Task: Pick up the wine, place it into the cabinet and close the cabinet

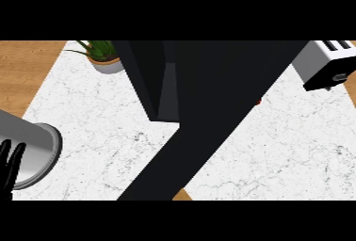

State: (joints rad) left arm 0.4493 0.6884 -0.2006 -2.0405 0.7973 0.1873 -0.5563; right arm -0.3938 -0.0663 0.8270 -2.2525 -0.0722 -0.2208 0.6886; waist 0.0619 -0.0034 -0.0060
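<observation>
The black cabinet stands with its door swung wide to take the wine, which is hidden, while the left hand rests open-fingered; the right hand is out of sight

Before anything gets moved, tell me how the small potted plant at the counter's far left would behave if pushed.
The small potted green plant in its pale round pot would probably slide rather than roll, since it stands upright on the smooth white marble counter. Its squat pot suggests it resists tipping. The spiky leaves likely bend easily if touched.
</observation>
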